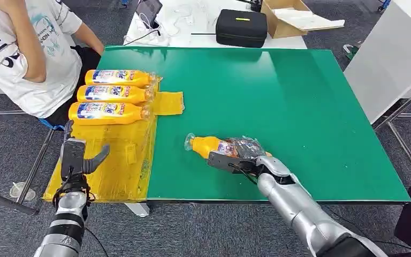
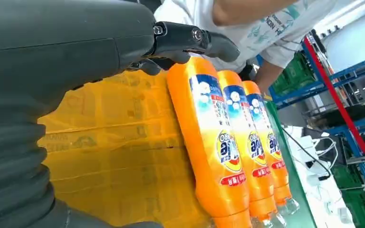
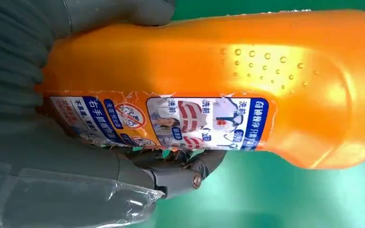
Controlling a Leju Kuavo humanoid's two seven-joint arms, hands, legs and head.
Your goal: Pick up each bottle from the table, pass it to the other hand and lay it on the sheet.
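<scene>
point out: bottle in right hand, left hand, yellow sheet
bottle (image 1: pixel 206 144): head view, orange shoulder just behind its clear cap.
left hand (image 1: pixel 76 156): head view, middle of the dark palm.
yellow sheet (image 1: pixel 119 163): head view, bare part below the three laid bottles.

The three bottles at ten o'clock are showing "Tide"; the held bottle's label is showing Chinese text.
</scene>
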